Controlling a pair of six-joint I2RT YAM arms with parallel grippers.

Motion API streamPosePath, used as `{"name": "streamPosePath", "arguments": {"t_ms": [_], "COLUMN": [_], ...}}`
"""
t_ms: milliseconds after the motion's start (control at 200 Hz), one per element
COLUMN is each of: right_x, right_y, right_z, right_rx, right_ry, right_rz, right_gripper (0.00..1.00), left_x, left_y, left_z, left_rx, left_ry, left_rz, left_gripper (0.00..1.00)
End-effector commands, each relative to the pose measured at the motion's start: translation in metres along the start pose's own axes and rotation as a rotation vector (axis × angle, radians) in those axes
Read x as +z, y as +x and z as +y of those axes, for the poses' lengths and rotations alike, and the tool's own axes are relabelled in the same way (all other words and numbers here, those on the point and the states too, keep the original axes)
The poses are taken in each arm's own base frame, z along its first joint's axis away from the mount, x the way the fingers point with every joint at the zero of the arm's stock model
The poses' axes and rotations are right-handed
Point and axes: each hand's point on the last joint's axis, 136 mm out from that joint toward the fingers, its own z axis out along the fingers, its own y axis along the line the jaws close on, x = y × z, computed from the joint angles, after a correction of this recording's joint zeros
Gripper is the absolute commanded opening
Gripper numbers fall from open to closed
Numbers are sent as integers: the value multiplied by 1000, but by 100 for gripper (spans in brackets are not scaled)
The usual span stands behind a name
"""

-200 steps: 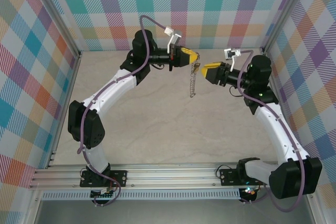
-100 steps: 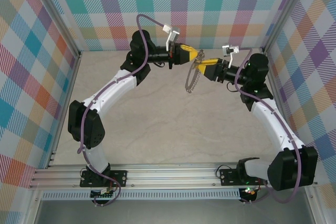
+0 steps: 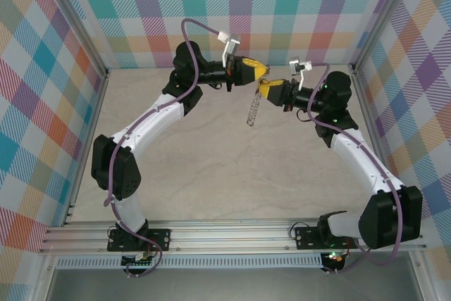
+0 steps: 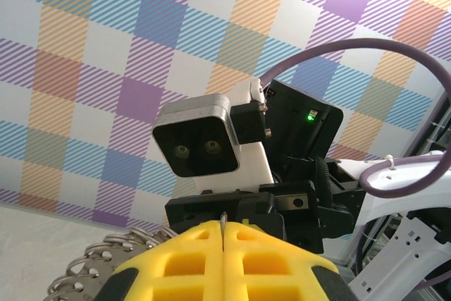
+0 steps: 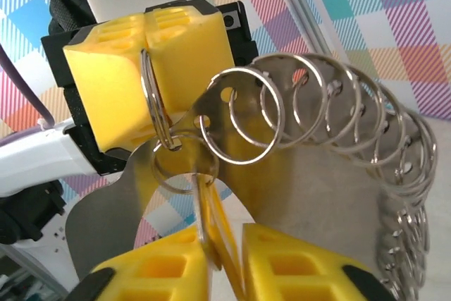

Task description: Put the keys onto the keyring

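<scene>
Key [image 5: 213,234]: small, with a yellow-orange head that stands edge-on between the pads of the right claw [image 5: 225,248]. A small silver ring passes through the head just above those pads.
Keyring [image 5: 405,237]: a flat silvery metal plate with split rings along its edge. Its end ring is pinched in the left claw [image 5: 144,40], and the stiff plate, its ringed edge curving away, hangs beneath both claws.
Right claw: grasping the key's head, pads nearly together, tips pointing at the left claw's tips.
Left claw: clenched on the keyring's end ring, pads pressed flat with a sliver of metal in the seam.
Claws together: tip to tip and very near each other, held up over the far middle of the table [image 3: 211,167].
Camera box [image 4: 197,139]: grey and white, just behind the right claw.
Walls [image 3: 296,5]: pastel checks behind both claws and to either side.
</scene>
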Motion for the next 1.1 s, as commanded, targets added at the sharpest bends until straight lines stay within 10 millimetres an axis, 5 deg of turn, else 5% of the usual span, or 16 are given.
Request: {"name": "streamPosePath", "arguments": {"t_ms": [0, 135, 1095], "right_x": [1, 0, -16], "right_y": [-3, -2, -2], "right_z": [9, 8, 5], "right_rx": [-33, -26, 45], "right_ry": [-35, -19, 196], "right_rz": [-6, -5, 104], "right_gripper": [9, 0, 0], "left_x": [0, -1, -5], "left_y": [-17, -17, -12], "left_z": [-18, -16, -5], "left_rx": [64, 63, 79], "left_ry": [28, 18, -62], "left_rz": [-42, -49, -38], "left_gripper": [0, 0, 0]}}
